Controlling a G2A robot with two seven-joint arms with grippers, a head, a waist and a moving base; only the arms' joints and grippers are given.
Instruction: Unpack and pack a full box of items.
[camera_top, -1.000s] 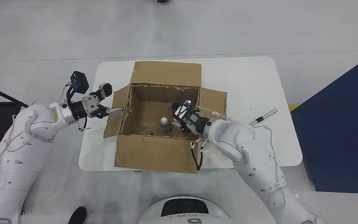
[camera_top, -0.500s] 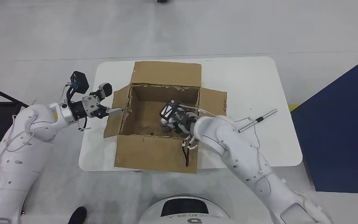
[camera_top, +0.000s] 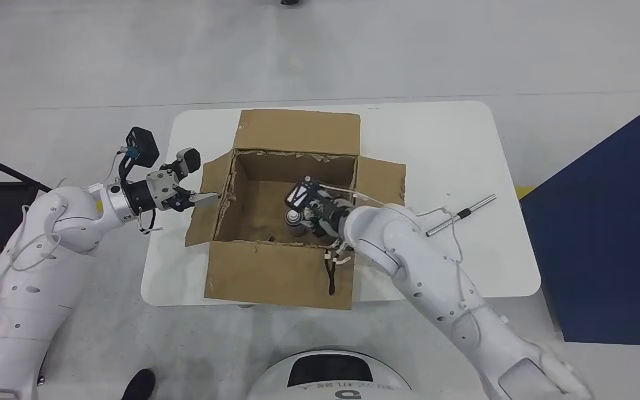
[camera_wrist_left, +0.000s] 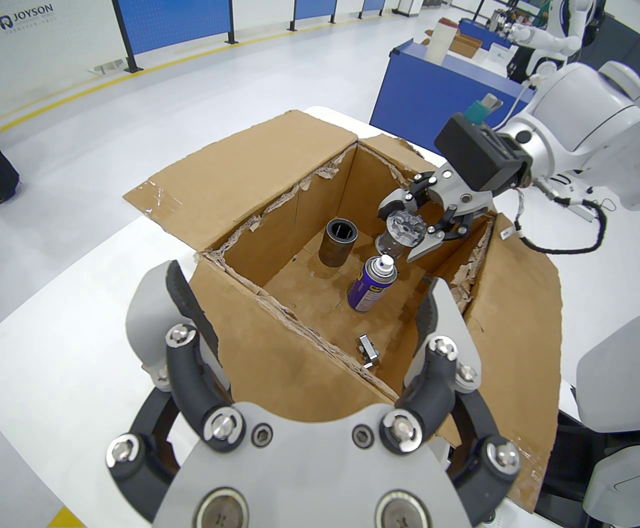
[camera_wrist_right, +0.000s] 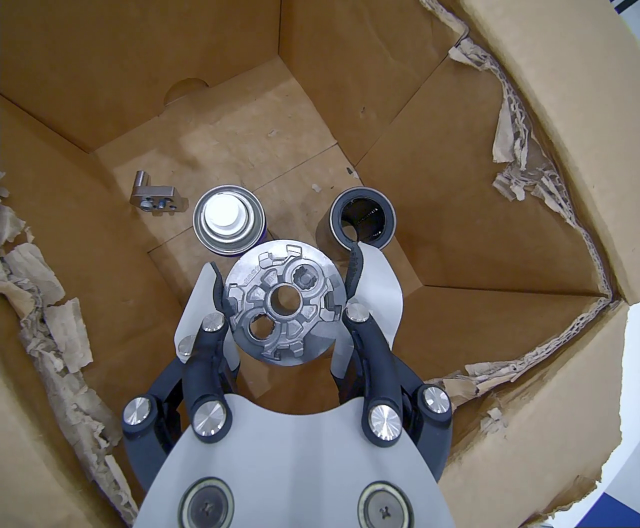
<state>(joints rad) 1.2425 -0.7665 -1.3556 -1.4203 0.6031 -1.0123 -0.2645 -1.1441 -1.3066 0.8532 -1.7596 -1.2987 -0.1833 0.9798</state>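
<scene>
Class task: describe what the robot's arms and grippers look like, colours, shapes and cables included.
The left arm and right arm have rounded glossy white shells. The left gripper and right gripper each have a grey plate, black linkages, silver bolts and white fingers with black pads. A black cable loops beside the right wrist.

The top view looks straight down from above the arms, far enough off to take in the whole counter (camera_top: 460, 130) and the open box (camera_top: 270, 275). The left wrist view sits behind the left hand (camera_wrist_left: 304, 277), outside the box, looking slantwise into it. The right wrist view looks down past the right hand (camera_wrist_right: 285, 260), close inside the box mouth. All three share the box floor.
</scene>
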